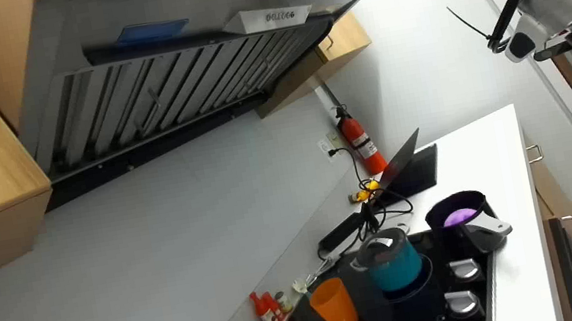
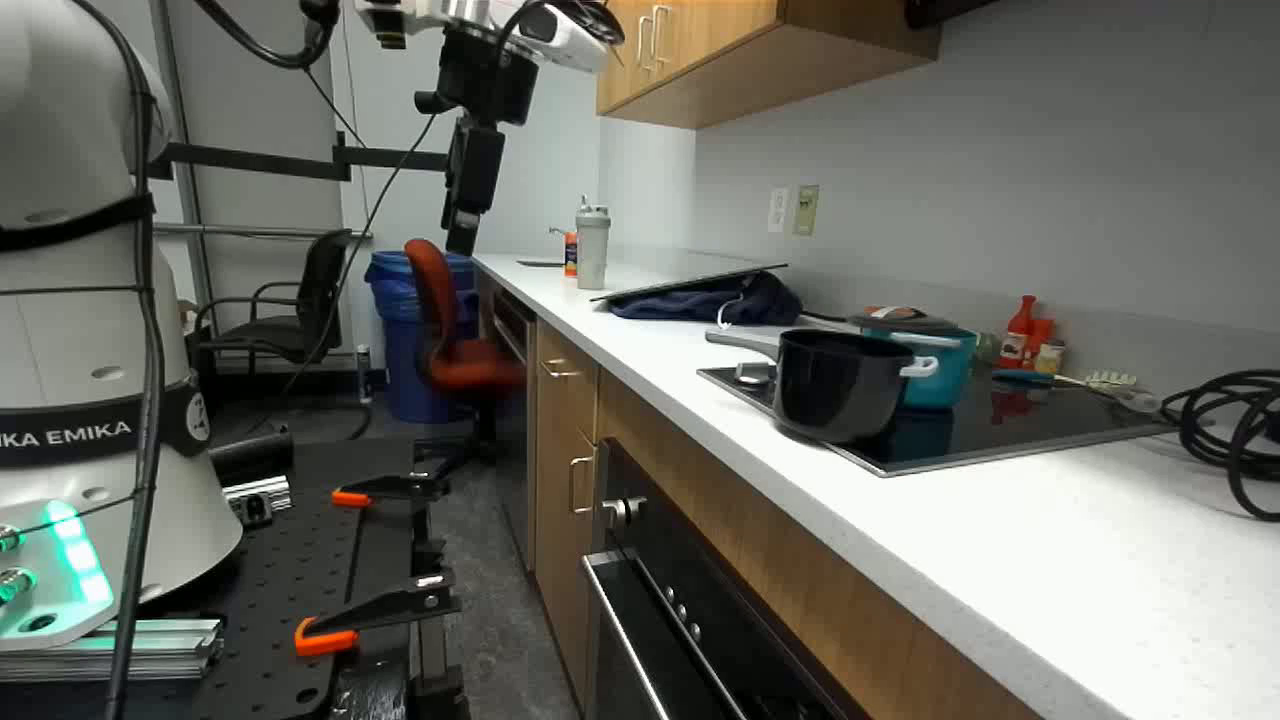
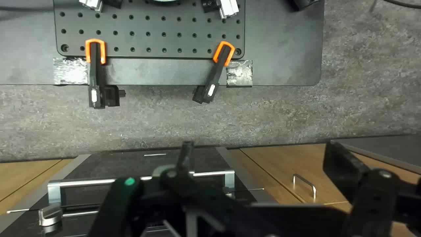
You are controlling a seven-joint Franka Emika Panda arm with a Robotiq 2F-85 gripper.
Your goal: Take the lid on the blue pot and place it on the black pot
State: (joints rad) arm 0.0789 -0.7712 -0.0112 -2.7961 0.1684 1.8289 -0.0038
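The dark round lid (image 1: 380, 246) sits on the teal blue pot (image 1: 400, 270) on the cooktop; the lid (image 2: 905, 321) and blue pot (image 2: 948, 368) also show in an exterior view. The black pot (image 2: 838, 388) stands beside the blue pot, nearer the counter's front edge, uncovered. Its purple inside shows from above, and the black pot (image 1: 447, 241) has a grey handle. My gripper (image 2: 462, 232) hangs high beside the counter, well away from both pots. In the wrist view the gripper (image 3: 260, 146) has its fingers wide apart with nothing between them.
An orange cup (image 1: 333, 305) stands by the blue pot on the black cooktop (image 1: 370, 315). Red bottles (image 2: 1018, 332), utensils and coiled cables (image 2: 1245, 430) lie behind. A range hood (image 1: 180, 85) hangs above. A shaker bottle (image 2: 592, 248) stands farther along the counter (image 2: 1000, 560).
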